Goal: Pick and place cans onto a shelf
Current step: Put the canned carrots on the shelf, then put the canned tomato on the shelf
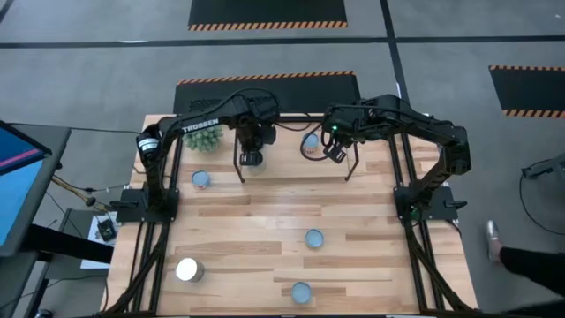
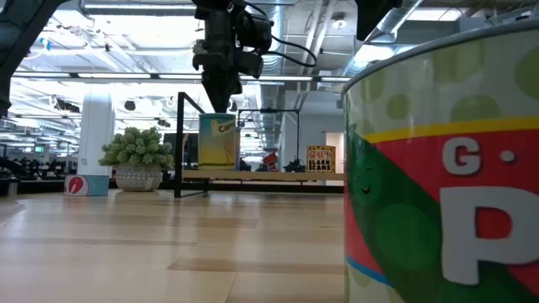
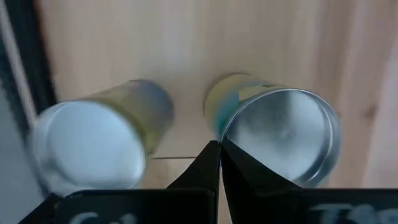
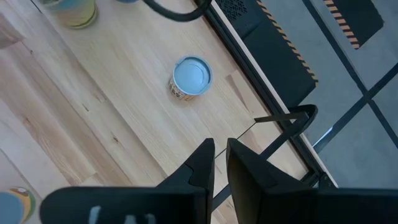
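Observation:
The shelf [image 1: 284, 166] stands at the table's far edge, its wood board on thin black legs [image 2: 178, 143]. My left gripper [image 1: 252, 159] points straight down over the shelf's left part, shut, its tips [image 3: 220, 155] between two silver-topped cans: a yellow one [image 3: 280, 134] and a blurred one [image 3: 93, 146]. In the low view it hangs right over the yellow can [image 2: 217, 139]. My right gripper [image 4: 221, 152] hovers over the shelf's right part, slightly open and holding nothing, above a blue-topped can [image 4: 191, 76] that stands on the board [image 1: 311, 145]. My left gripper comes from above with shut fingers whose tips stand at the rim [image 3: 225, 142] of the yellow can's top. I cannot tell whether they touch it. The can stands upright on the shelf board.
A spiky green plant [image 1: 205, 138] stands left of the shelf. Loose cans stand on the table [image 1: 201, 179], [image 1: 313, 237], [image 1: 300, 291], [image 1: 188, 269]; one fills the low view's foreground [image 2: 446, 168]. The black frame [image 1: 163, 221] edges the table.

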